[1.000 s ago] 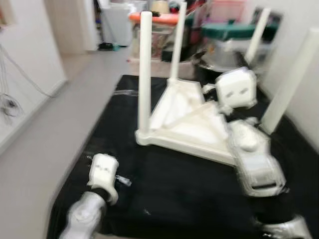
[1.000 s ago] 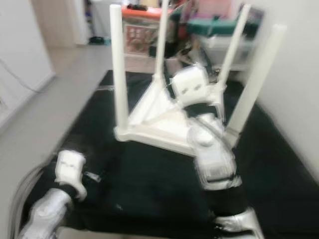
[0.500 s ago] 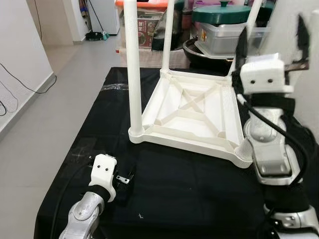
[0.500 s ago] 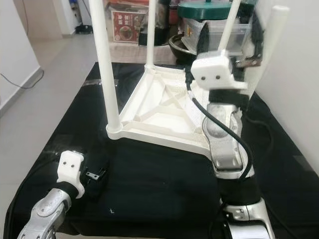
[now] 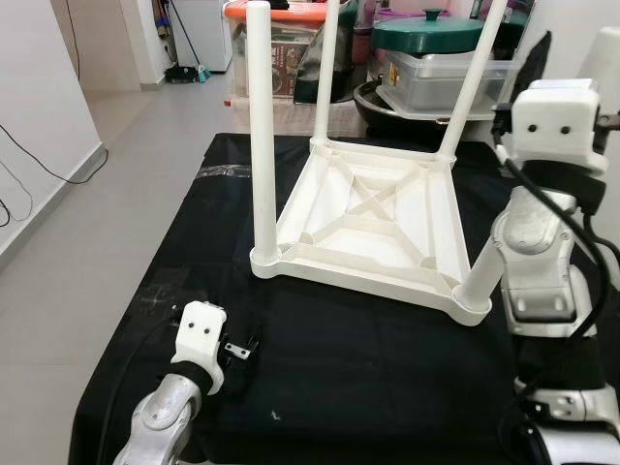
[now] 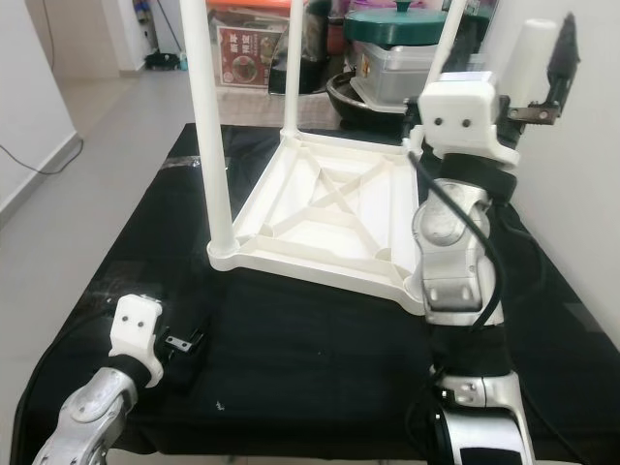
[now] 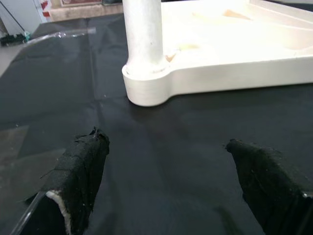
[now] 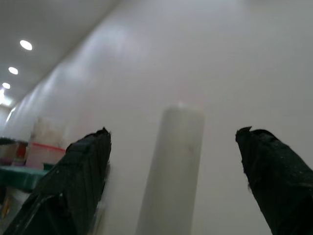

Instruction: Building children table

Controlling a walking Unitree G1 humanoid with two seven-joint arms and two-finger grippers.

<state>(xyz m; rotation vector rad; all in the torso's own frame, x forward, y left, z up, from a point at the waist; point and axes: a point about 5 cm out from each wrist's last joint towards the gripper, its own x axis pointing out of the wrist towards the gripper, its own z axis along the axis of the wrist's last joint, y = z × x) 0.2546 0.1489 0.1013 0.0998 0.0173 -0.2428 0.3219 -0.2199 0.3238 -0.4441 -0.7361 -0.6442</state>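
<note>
1. A smooth white plastic table (image 5: 373, 225) is lying upside down on black cloth (image 5: 349, 368), round legs pointing up.
2. The right gripper (image 8: 178, 161) is spreading its fingers around the near-right leg (image 6: 531, 48).
3. The left gripper (image 7: 171, 166) is held open above the cloth.

The upturned table (image 5: 373, 218) looks like smooth white plastic with a soft sheen, its round legs (image 5: 260, 126) the same. It sits on a matt black cloth (image 5: 368, 368). The arms (image 5: 535, 281) are brushed silver metal with white plastic housings; the fingers (image 7: 80, 171) look rough, fuzzy and black. The floor (image 5: 97, 223) has smooth grey tiles.
</note>
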